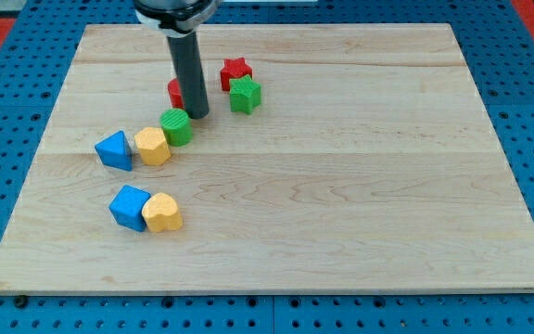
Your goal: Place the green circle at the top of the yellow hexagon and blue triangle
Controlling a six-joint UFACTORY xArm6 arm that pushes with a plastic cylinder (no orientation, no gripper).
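Observation:
The green circle (176, 126) sits on the wooden board, touching the upper right of the yellow hexagon (152, 146). The blue triangle (114, 149) lies just left of the hexagon. My tip (197, 115) is down on the board just right of and slightly above the green circle, close to it or touching it. The rod hides most of a red block (174, 92) behind it.
A red star (235, 72) and a green star (245, 95) lie right of the rod. A blue cube (130, 207) and a yellow heart (163, 212) sit together lower left. The board's edge (267, 289) meets a blue pegboard.

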